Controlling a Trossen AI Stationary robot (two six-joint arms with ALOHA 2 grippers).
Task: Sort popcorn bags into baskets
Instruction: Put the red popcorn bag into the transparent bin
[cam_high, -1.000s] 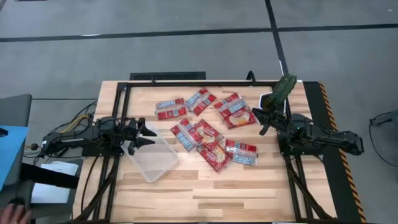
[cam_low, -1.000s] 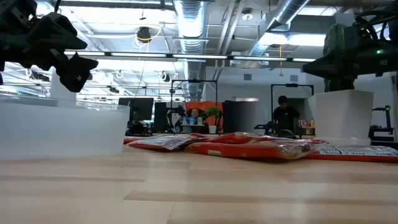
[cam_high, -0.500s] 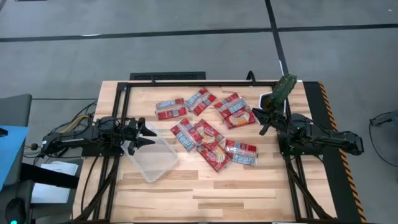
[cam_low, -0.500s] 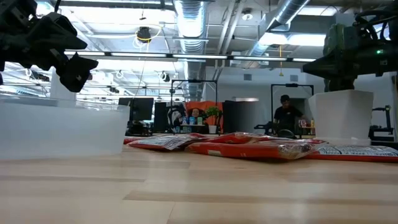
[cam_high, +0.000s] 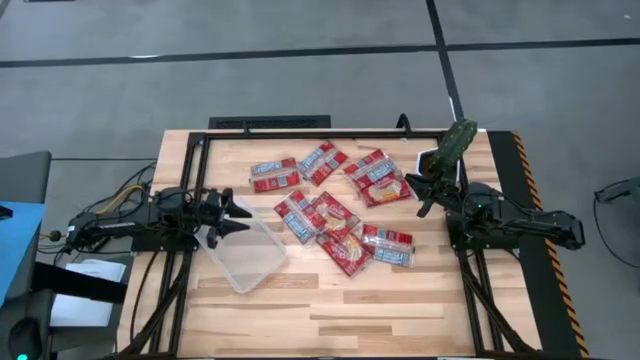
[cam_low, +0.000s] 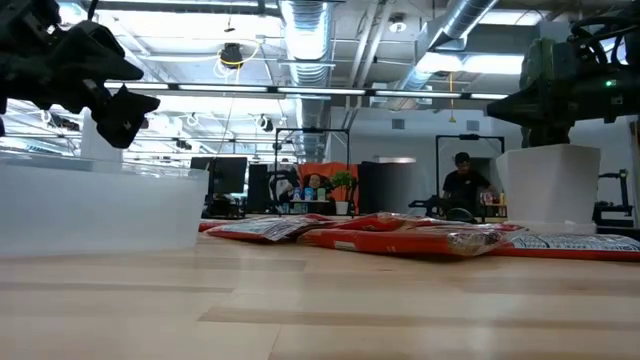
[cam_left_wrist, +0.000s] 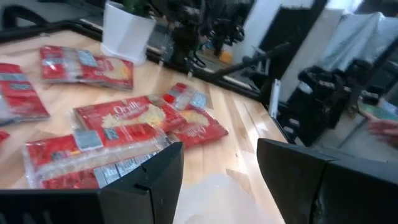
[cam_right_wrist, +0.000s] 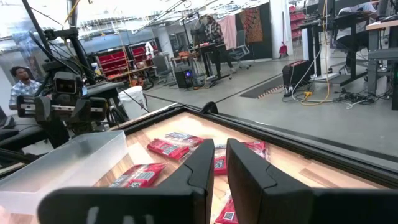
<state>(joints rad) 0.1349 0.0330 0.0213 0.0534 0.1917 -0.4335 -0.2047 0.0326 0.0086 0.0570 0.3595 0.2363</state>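
Left gripper (cam_high: 238, 215) fingers apart above clear basket's (cam_high: 243, 253) 11 o'clock corner. Right gripper (cam_high: 427, 195) nearly closed, at 3 o'clock of popcorn bags (cam_high: 345, 215).

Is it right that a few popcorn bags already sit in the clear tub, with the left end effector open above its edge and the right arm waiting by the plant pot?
Not quite. The high view shows the clear tub with no popcorn bags in it; all lie on the table beside it. The rest holds: the left end effector is open above its edge, and the right end effector waits by the plant pot.
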